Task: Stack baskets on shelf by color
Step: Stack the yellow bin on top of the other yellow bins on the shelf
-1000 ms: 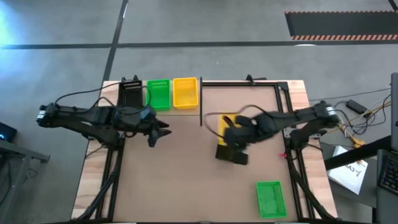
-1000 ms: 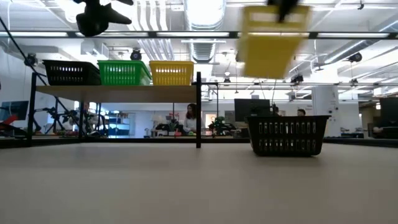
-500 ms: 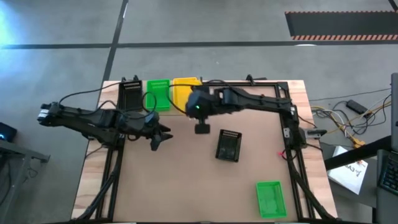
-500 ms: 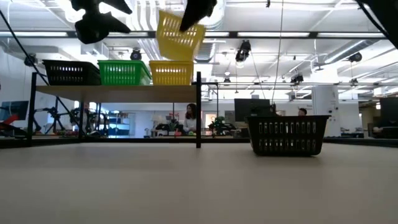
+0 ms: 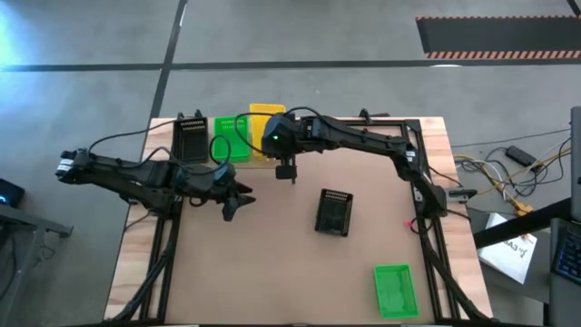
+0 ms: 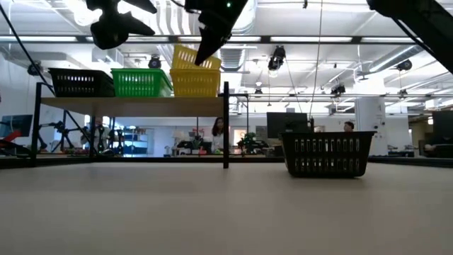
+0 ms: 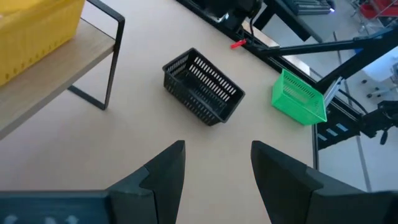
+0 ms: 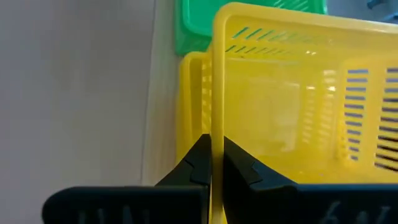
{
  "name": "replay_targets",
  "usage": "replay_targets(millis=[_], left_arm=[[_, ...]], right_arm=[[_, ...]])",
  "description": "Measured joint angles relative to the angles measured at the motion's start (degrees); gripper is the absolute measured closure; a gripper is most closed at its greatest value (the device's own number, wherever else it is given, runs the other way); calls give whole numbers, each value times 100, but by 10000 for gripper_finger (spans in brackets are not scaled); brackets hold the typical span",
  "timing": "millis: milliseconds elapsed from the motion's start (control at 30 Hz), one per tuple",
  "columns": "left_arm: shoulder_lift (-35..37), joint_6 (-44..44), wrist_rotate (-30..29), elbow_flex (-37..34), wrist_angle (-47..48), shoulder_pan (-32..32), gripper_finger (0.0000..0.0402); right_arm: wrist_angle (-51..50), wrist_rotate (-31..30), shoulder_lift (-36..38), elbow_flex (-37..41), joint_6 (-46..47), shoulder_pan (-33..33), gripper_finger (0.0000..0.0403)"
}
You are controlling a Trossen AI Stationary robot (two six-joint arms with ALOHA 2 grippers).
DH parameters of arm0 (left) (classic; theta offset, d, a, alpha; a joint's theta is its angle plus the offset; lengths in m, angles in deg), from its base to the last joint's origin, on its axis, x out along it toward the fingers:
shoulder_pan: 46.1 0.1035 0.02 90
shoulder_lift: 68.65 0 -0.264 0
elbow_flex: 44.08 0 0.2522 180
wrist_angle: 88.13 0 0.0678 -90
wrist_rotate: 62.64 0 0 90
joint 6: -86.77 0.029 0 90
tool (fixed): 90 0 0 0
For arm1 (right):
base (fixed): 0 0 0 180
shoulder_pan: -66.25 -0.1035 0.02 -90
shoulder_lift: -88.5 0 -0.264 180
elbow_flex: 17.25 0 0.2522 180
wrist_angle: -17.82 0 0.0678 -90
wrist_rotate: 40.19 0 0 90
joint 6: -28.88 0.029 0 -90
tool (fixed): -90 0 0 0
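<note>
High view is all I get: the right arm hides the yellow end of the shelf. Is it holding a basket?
Observer: Yes. In the right wrist view the right gripper has its jaws shut on the rim of a yellow basket.
Operator: Is it seated on the stack?
Observer: Not yet. The low view shows it tilted, one end raised above the lower yellow basket on the shelf.
Operator: And the left gripper?
Observer: The left gripper is empty, jaws open, facing the black basket on the table.
</note>
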Motion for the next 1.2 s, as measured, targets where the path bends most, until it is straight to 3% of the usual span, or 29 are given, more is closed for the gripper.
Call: replay_targets(millis=[500, 967, 1200], left_arm=[[19, -28, 0, 0, -5, 0, 233], [53, -26, 0, 0, -6, 0, 233], [58, -26, 0, 0, -8, 0, 233]], right_arm=[[-1, -18, -190, -4, 6, 18, 387], [9, -118, -121, -4, 112, 14, 261], [31, 48, -38, -4, 115, 27, 230]])
